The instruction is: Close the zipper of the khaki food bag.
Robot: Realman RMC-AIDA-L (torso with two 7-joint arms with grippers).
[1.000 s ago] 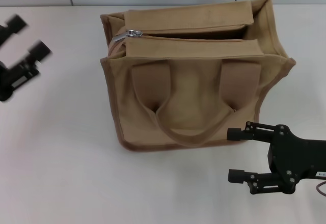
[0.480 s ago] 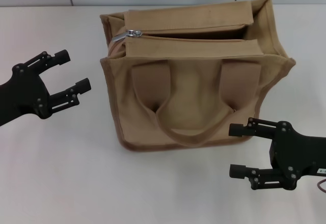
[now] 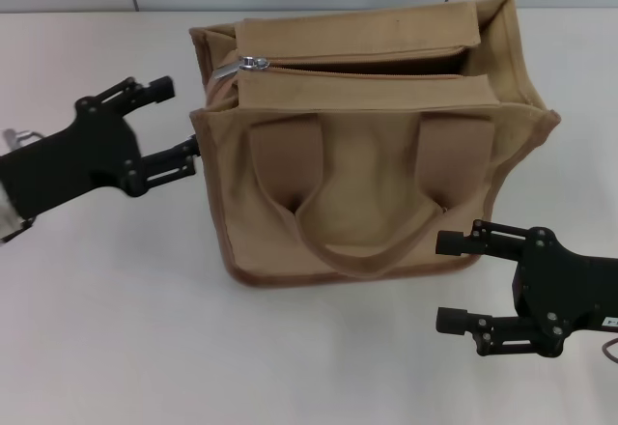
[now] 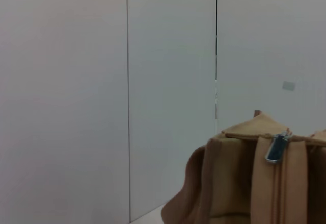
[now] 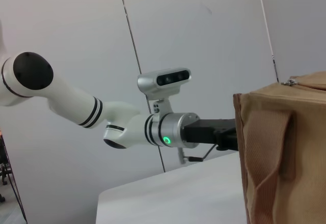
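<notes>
- Left gripper: its two black fingers are spread apart with nothing between them. It sits at centre left of the head view, and the fingertips reach the left side wall of the bag, the lower one touching or nearly touching the fabric (contact cannot be confirmed).
- Right gripper: its two black fingers are also spread apart and hold nothing. It sits at lower right of the head view, pointing left. The upper fingertip is just beside the bag's bottom right front corner; the lower one is over bare table.
- Zipper: the small silver slider and pull tab lie at the upper left of the bag's top, at the left end of the tan zipper line. To the right of the slider the top gapes open as a dark slot that widens toward the right end.
- In the left wrist view the silver pull tab hangs at the top edge of the bag, at lower right of that frame.
- Khaki food bag: a boxy tan canvas tote with darker brown trim, standing upright in the centre of the head view. One looped handle droops down the front face.
- Table: a pale surface under the bag and both arms.
- In the right wrist view the left arm, white with a green light, reaches toward the bag's far side.
</notes>
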